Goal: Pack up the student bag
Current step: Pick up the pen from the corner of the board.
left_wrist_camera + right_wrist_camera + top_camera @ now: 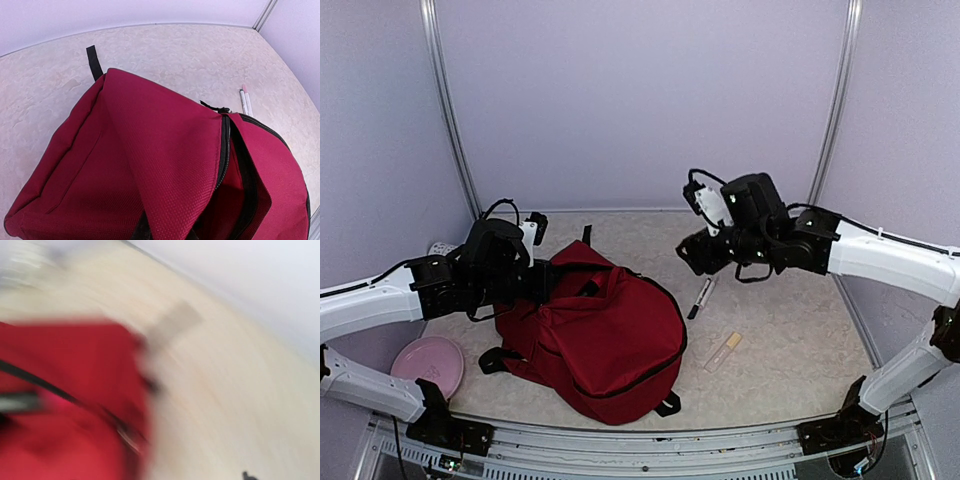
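Left gripper (544,280), centre-left, looks clamped on bag (610,345) flap, holding it open; right gripper (692,255) state: part open. Next: grab pen (701,297) near bag.

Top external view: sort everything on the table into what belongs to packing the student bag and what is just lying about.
Belongs to the job:
student bag, main zip open
pen and small beige block to its right, probably things to pack

Probably just lying about:
pink plate, near left corner
small white object, far left, too small to identify
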Robot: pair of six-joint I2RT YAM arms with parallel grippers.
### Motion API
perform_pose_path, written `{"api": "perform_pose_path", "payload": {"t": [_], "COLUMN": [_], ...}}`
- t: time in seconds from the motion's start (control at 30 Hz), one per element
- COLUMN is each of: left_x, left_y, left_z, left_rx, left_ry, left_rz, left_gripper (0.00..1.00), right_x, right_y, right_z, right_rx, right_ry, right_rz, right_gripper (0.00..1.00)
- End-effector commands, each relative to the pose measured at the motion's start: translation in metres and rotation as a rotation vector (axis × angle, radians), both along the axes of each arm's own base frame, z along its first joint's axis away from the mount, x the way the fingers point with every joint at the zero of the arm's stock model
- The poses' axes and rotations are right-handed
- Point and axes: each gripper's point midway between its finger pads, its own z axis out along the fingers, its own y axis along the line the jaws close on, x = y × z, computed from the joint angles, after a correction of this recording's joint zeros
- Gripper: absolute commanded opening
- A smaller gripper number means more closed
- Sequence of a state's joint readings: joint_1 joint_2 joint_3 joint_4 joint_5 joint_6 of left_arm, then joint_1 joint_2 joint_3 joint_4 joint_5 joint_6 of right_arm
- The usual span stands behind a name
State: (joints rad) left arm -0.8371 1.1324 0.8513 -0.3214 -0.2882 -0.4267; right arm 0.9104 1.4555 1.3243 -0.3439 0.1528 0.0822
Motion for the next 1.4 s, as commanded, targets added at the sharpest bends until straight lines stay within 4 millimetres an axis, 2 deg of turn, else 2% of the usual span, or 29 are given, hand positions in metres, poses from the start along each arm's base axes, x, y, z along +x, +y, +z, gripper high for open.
{"api": "perform_pose_path", "payload": {"t": [0.0,0.13,0.2,0.4,0.6,0.8,0.83,0.97,1.13,1.23,1.3,1.37], "left_x": [0.004,0.001,0.000,-0.004,-0.003,-0.001,0.000,-0.001,-0.001,-0.002,-0.003,-0.003], "left_y": [-0.006,-0.009,-0.010,-0.009,-0.006,-0.006,-0.007,-0.008,-0.007,-0.004,0.001,0.008], "left_z": [0.011,0.007,0.005,0.004,0.006,0.005,0.005,0.005,0.006,0.007,0.008,0.009], "left_rx": [-0.044,-0.032,-0.023,-0.011,-0.001,0.016,0.018,0.013,0.021,0.032,0.048,0.063], "left_ry": [-0.040,-0.036,-0.034,-0.034,-0.048,-0.049,-0.049,-0.049,-0.052,-0.055,-0.054,-0.057], "left_rz": [0.000,-0.012,-0.017,-0.017,-0.009,-0.012,-0.012,-0.019,-0.018,-0.012,-0.001,0.027], "left_gripper": [0.09,0.09,0.09,0.10,0.10,0.10,0.10,0.10,0.11,0.17,0.19,0.20], "right_x": [-0.022,-0.045,-0.048,-0.051,-0.070,-0.093,-0.096,-0.095,-0.085,-0.082,-0.080,-0.074], "right_y": [-0.108,-0.129,-0.132,-0.125,-0.123,-0.109,-0.110,-0.115,-0.110,-0.106,-0.102,-0.090], "right_z": [-0.147,-0.208,-0.227,-0.259,-0.282,-0.288,-0.290,-0.290,-0.283,-0.279,-0.272,-0.253], "right_rx": [-0.218,-0.210,-0.210,-0.208,-0.251,-0.289,-0.294,-0.317,-0.334,-0.330,-0.314,-0.281], "right_ry": [0.342,0.482,0.517,0.580,0.646,0.682,0.687,0.674,0.674,0.680,0.681,0.647], "right_rz": [-0.509,-0.623,-0.664,-0.678,-0.668,-0.606,-0.599,-0.574,-0.503,-0.464,-0.437,-0.372], "right_gripper": [0.79,0.83,0.84,0.84,0.81,0.73,0.68,0.38,0.15,0.00,0.00,0.00]}}
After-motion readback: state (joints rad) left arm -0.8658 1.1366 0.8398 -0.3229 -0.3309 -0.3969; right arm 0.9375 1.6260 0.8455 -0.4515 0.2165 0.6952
